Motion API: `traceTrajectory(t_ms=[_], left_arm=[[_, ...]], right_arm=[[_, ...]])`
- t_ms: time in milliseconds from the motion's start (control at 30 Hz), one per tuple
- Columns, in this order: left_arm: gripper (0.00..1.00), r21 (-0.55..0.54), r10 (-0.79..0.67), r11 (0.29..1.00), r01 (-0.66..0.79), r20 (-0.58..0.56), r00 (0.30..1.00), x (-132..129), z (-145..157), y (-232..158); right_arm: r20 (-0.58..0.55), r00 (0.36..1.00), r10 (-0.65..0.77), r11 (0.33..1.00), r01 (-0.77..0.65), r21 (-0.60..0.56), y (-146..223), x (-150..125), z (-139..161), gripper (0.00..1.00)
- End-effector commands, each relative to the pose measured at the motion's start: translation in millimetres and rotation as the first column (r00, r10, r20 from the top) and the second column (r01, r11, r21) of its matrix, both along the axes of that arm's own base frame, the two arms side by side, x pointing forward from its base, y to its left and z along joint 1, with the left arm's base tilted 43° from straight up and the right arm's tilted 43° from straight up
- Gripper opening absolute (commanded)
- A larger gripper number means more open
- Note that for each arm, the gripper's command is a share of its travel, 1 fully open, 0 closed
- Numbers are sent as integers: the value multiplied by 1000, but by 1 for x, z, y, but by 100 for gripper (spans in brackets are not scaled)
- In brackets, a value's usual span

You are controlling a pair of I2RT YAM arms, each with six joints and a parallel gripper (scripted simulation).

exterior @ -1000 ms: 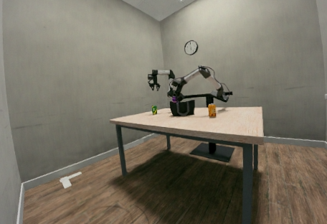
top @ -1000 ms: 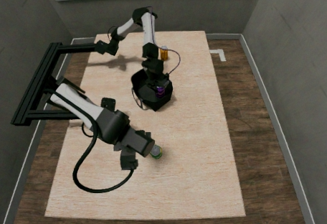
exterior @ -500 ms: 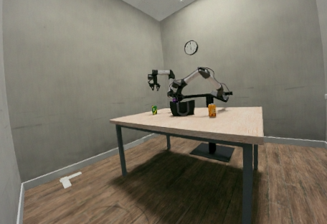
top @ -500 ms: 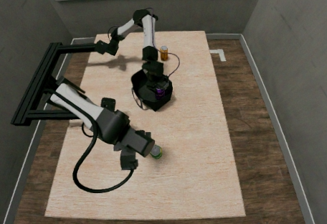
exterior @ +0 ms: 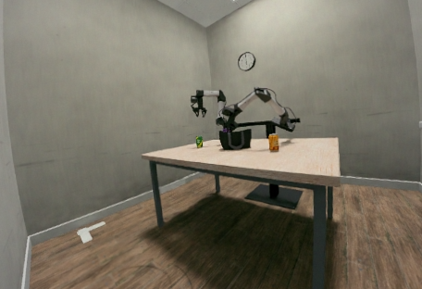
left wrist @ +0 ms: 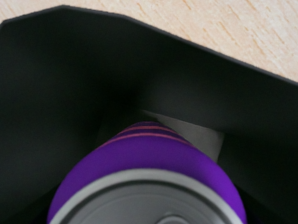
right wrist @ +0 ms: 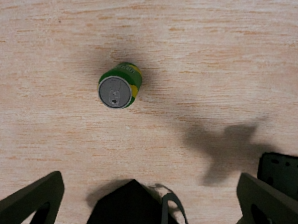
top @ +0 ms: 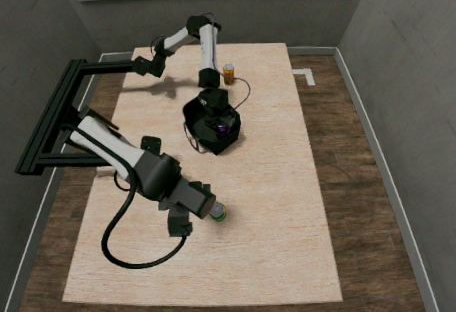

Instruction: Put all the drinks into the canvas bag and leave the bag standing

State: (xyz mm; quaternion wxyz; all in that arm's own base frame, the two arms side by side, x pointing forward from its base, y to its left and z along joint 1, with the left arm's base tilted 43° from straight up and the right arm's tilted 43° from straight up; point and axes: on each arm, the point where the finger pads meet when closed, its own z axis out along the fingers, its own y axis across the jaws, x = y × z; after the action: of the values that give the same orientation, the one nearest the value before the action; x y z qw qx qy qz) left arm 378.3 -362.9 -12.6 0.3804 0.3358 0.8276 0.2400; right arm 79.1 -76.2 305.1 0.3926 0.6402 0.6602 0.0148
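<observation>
The black canvas bag [top: 218,145] [exterior: 245,138] [left wrist: 210,80] [right wrist: 125,207] stands with its walls up. My left gripper [top: 224,124] [left wrist: 147,183] is shut on a purple can [top: 223,130] [exterior: 226,130] [left wrist: 150,155], upright and partly inside the bag; whether its base touches the bag floor is hidden. A green can [top: 218,212] [exterior: 199,143] [right wrist: 120,89] stands on the table beyond the bag from the orange can. An orange can [top: 228,74] [exterior: 274,143] stands at the other side of the bag. My right gripper [exterior: 200,113] [right wrist: 149,180] is open and empty, above the table near the green can.
The wooden table [top: 270,170] [exterior: 305,155] bears the bag and cans. A black arm frame [top: 52,115] stands along one table edge. One bag handle [top: 191,140] [exterior: 236,145] hangs outside the wall. The left forearm passes over the table close to the orange can.
</observation>
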Motion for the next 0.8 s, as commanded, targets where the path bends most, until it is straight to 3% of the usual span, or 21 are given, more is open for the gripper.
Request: traceTrajectory(t_ms=[0,100,167,300,400,667,733,767], left_arm=[[70,-50,8,999,-7,23,1000,15,-1,1],[70,-67,-5,998,7,36,999,12,10,-11],[70,-32,-8,999,8,12,1000,10,-14,-1],[70,-66,-18,998,21,43,999,12,5,-10],[70,-35,7,999,-7,14,1000,20,-19,9],[70,-67,-6,998,8,36,999,21,-4,-1],[70,-32,8,999,-8,12,1000,25,-28,15],[70,-42,-1,999,2,18,1000,23,-23,7]], right_arm=[[24,1000,0,1000,0,-18,1,-3,10,100],[24,1000,0,1000,0,-18,1,-3,10,100],[24,1000,0,1000,0,-18,1,-3,10,100],[24,1000,0,1000,0,-18,1,-3,10,100],[24,1000,0,1000,0,-18,1,-3,10,100],[24,1000,0,1000,0,-18,1,-3,10,100],[24,1000,0,1000,0,-18,1,-3,10,100],[24,1000,0,1000,0,-18,1,-3,10,100]])
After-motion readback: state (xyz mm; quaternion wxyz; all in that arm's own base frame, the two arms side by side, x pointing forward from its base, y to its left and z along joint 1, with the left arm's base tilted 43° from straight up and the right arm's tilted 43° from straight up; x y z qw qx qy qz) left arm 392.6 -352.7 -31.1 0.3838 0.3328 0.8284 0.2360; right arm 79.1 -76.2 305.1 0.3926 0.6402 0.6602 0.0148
